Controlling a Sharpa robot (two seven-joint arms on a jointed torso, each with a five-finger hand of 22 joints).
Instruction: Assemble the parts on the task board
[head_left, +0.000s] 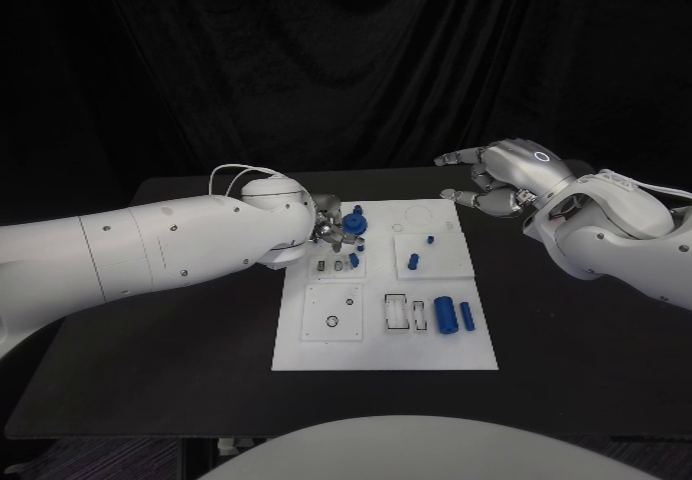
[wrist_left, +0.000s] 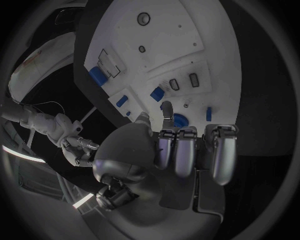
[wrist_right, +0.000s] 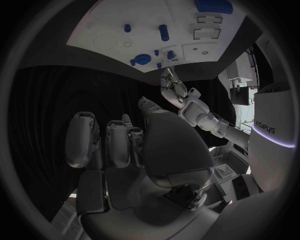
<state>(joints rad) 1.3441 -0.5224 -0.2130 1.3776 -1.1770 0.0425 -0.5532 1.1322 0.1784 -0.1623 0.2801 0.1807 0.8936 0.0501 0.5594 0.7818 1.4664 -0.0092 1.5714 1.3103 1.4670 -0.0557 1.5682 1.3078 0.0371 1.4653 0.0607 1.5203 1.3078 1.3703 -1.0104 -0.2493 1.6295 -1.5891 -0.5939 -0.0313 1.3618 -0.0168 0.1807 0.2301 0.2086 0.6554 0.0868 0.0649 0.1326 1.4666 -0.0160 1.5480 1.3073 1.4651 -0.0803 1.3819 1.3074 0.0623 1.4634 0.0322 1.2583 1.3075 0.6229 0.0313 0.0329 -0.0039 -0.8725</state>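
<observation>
The white task board (head_left: 387, 340) lies in the middle of the black table. A round blue part (head_left: 356, 221) stands at its far left corner. My left hand (head_left: 333, 230) hovers right beside that part with only its index finger stretched out; the thumb (wrist_left: 165, 109) stands next to it, and nothing is gripped. Two blue cylinders (head_left: 453, 314) lie on the board's near right. Small blue pegs (head_left: 414, 262) stand near the middle. My right hand (head_left: 498, 182) hangs above the table past the board's far right corner, fingers loosely curled and holding nothing.
The board carries raised white plates with slots and holes (head_left: 333, 312) on its near left. Bare black table (head_left: 173, 340) surrounds the board on all sides. The left forearm (head_left: 159, 245) lies across the table's left half.
</observation>
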